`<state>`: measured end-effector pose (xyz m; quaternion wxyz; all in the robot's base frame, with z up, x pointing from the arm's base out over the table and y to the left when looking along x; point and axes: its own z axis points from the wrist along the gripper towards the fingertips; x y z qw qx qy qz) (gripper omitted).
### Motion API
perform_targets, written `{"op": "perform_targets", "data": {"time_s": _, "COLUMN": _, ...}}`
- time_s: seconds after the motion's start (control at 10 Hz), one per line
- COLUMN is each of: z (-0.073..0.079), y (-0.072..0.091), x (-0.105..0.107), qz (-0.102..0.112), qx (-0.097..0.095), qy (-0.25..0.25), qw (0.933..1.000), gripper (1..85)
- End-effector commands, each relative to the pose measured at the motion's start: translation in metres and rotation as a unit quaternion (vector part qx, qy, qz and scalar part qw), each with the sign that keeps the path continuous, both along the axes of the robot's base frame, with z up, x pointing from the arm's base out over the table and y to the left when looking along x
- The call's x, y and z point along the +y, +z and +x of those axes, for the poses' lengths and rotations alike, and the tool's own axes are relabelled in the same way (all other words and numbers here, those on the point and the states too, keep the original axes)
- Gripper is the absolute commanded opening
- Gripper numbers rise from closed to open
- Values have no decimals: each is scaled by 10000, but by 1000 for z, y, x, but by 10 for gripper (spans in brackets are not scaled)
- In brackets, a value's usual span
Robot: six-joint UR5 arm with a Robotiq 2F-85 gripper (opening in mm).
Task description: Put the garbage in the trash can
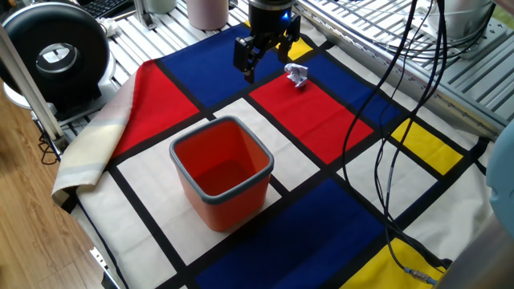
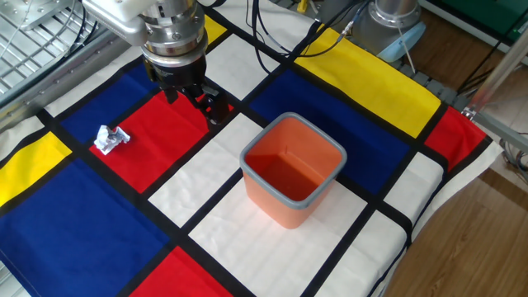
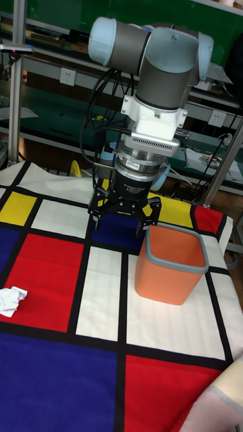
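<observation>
Nearest, the smooth orange plastic bin (image 1: 229,210), square with rounded corners and a grey rim, stands upright on the colour-block cloth (image 1: 337,128). Out at one o'clock, the crumpled white wad (image 1: 297,75) lies on a red panel. At the wad's nine o'clock hangs the gripper (image 1: 255,58), fingers spread, holding nothing.

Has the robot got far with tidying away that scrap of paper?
Nothing is done yet. The garbage lies on a red square, the gripper hangs open and empty nearby, and the trash can holds nothing. Grasping, carrying and dropping are all left.
</observation>
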<state>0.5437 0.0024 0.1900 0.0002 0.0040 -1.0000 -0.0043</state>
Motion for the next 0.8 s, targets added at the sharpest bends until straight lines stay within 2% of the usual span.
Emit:
{"op": "perform_targets", "data": {"time_s": 0.0, "z": 4, "y": 1, "x": 29, "qz": 518, "qx": 12, "qy": -1557, "qw": 9864, "gripper": 10}}
{"op": "perform_targets", "data": {"time_s": 0.7, "z": 4, "y": 2, "x": 27, "qz": 430, "qx": 31, "qy": -1601, "qw": 9862, "gripper": 10}}
